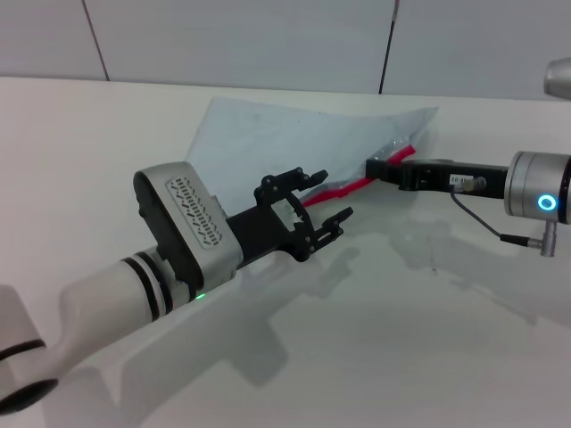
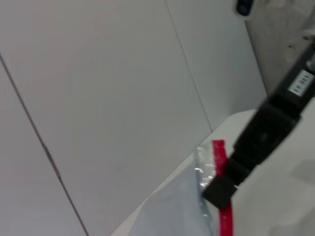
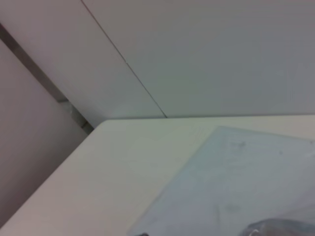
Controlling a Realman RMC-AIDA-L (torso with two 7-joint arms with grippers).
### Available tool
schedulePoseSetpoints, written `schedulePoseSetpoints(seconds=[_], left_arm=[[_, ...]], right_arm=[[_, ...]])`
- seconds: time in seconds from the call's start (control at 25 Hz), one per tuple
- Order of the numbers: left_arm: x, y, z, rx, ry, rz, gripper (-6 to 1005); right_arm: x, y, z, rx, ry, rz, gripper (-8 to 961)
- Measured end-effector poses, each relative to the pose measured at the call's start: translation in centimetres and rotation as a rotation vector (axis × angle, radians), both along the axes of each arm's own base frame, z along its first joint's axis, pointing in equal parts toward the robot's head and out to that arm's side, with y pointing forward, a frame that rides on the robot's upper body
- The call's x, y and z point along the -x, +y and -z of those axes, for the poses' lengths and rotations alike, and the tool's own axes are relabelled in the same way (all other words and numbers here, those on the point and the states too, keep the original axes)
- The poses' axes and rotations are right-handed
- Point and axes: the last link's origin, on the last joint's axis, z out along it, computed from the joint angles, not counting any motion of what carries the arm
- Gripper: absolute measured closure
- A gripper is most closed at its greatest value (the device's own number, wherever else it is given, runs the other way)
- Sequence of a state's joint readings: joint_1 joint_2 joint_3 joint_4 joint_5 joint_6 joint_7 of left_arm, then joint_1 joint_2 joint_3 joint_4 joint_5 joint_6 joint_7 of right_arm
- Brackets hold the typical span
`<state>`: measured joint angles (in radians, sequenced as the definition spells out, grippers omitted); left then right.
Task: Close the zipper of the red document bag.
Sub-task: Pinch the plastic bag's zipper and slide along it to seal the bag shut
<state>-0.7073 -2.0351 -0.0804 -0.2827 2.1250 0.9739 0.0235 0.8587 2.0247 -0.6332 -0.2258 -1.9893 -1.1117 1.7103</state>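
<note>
The red document bag (image 1: 268, 134) lies on the white table (image 1: 89, 160) with its zipper edge held up, a pale blue-grey translucent pouch; it also fills the lower part of the right wrist view (image 3: 236, 182). Its zipper (image 1: 352, 186) runs as a red strip along the bag's front edge. My right gripper (image 1: 375, 168) reaches in from the right and is shut on the zipper near its right end. The left wrist view shows that same black right gripper (image 2: 220, 191) pinching the red zipper (image 2: 219, 150). My left gripper (image 1: 334, 194) hovers open over the zipper's middle part, one finger on each side of the red strip.
A pale panelled wall (image 1: 268, 36) stands behind the table's far edge. Bare table surface (image 1: 428, 339) spreads in front of and to both sides of the bag. A thin cable (image 1: 482, 223) hangs from my right wrist.
</note>
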Motion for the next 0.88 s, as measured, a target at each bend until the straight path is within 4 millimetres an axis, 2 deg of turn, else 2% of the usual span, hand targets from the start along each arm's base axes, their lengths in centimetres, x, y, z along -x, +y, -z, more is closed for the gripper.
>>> schedulePoseSetpoints(seconds=[0.44,0.88], left_arm=[[0.2,0.0,-0.3,-0.208,0.113,0.052,432],[-0.3,0.0,0.0,-0.232,0.167,0.104,438]], right_arm=[[0.5,0.1,0.1,-0.007,0.019,-0.014,936],[1.9,0.2,0.7,0.008,0.039,-0.053,935]])
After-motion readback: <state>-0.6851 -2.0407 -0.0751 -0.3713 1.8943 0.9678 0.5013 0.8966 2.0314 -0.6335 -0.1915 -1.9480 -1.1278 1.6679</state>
